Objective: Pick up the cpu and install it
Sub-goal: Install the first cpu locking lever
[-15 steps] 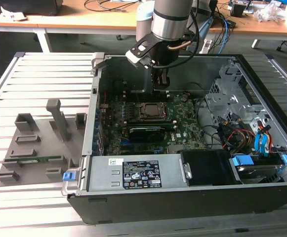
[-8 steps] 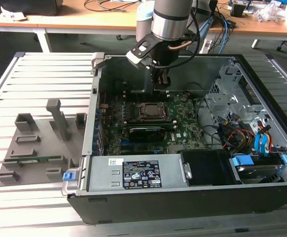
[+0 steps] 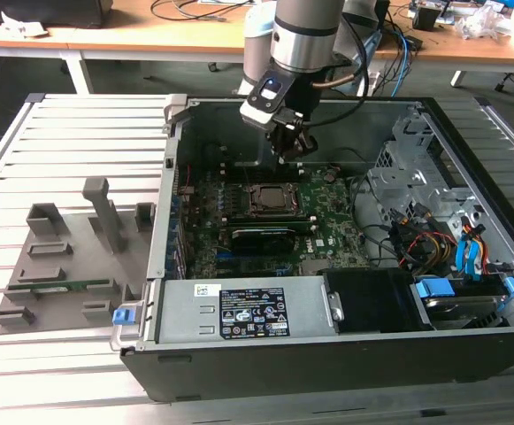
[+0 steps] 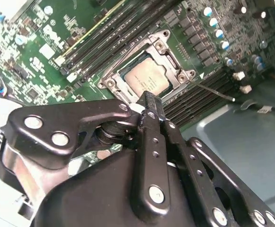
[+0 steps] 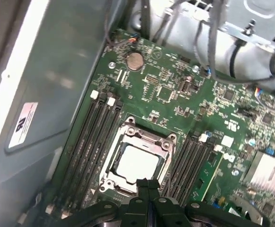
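- The cpu [image 3: 265, 197] is seen lying flat in the socket frame [image 5: 144, 137] on the motherboard [image 3: 327, 235], near the middle of the exterior view. Its pale metal top is turned up, as shown in both wrist views [image 4: 146, 79] [image 5: 137, 163].
- The fingers [image 3: 289, 146] are held over the board in the upper middle of the exterior view. In both wrist views they are pressed tight together [image 4: 151, 106] [image 5: 146, 185], and nothing is seen between them.
- The cpu is not touched. It lies below the fingertips, and in the exterior view it is placed down from them and a little toward the exterior view's left.
- The chip is square, so no long axis is offered. Its edges are lined up with those of the socket frame.
- The chip is judged to be already seated. Whether the frame is latched over it cannot be told.
- The socket is hemmed by memory slots [image 5: 97, 137] on two opposite sides, and only a narrow strip of board is left at the frame's edges.
- Open room is found straight above the socket. The case wall [image 3: 159, 221] stands toward the exterior view's left, and the drive cage [image 3: 398, 168] toward its right.
- The case is laid open on a slatted desk [image 3: 62, 124]. A grey fixture tray [image 3: 106, 212] carrying a green memory stick [image 3: 62, 286] is set at the exterior view's left, well apart from the fingers.
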### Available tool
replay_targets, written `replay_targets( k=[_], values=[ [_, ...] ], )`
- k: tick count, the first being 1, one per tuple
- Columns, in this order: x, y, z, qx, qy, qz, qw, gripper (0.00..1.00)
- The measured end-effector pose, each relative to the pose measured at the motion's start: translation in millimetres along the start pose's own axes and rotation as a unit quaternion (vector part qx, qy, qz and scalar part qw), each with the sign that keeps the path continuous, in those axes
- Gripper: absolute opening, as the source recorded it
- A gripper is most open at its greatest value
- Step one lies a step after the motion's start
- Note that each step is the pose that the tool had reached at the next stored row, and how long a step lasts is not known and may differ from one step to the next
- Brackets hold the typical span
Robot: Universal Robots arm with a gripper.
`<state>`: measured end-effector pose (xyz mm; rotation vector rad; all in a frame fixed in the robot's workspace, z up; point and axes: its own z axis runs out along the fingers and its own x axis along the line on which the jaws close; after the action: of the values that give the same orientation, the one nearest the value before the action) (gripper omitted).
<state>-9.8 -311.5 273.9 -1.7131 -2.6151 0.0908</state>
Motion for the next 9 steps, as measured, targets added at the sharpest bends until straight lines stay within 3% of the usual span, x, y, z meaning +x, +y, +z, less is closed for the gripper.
replay_targets(
  k=[3,5,7,8,9],
  values=[
    [0.0,0.0,0.0,-0.0006,-0.0017,-0.030,0.9995,0.11],
    [0.0,0.0,0.0,-0.0012,-0.0032,-0.057,0.9983,0.11],
    [0.0,0.0,0.0,-0.0018,-0.0050,-0.089,0.9961,0.11],
    [0.0,0.0,0.0,-0.0022,-0.0061,-0.108,0.9942,0.11],
    [0.0,0.0,0.0,-0.0023,-0.0065,-0.115,0.9933,0.11]
  ],
)
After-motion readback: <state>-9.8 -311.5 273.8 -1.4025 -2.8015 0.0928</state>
